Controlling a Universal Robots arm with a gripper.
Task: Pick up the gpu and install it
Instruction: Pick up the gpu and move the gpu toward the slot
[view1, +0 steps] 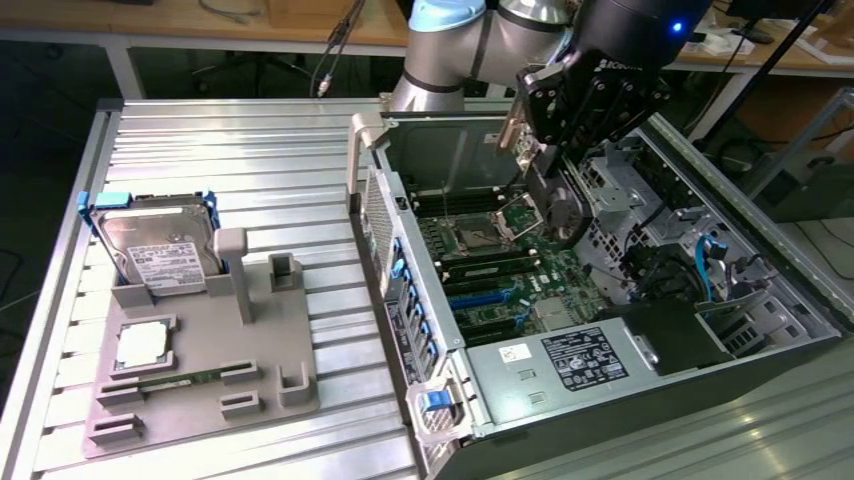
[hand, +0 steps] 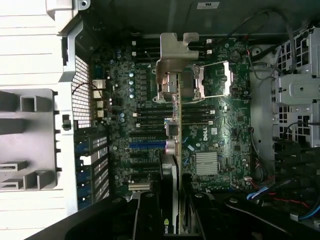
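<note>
One gpu (view1: 561, 205), one hard drive (view1: 158, 250), one processor chip (view1: 143, 345) and one memory stick (view1: 180, 380) are in sight, with one open computer case (view1: 641, 400). To the exterior view's left of the case, a grey holder (view1: 267, 380) on the ribbed surface (view1: 227, 150) carries the drive upright, the chip flat and the stick in its groove. Inside the case lies the motherboard (view1: 501, 290). The arm (view1: 454, 50) reaches down from the case's far side, its claw (view1: 541, 165) clamped on the gpu, which hangs on edge above the motherboard, just over the case's middle. In the wrist view its silver bracket (hand: 176, 65) points away from the claw (hand: 170, 197).
</note>
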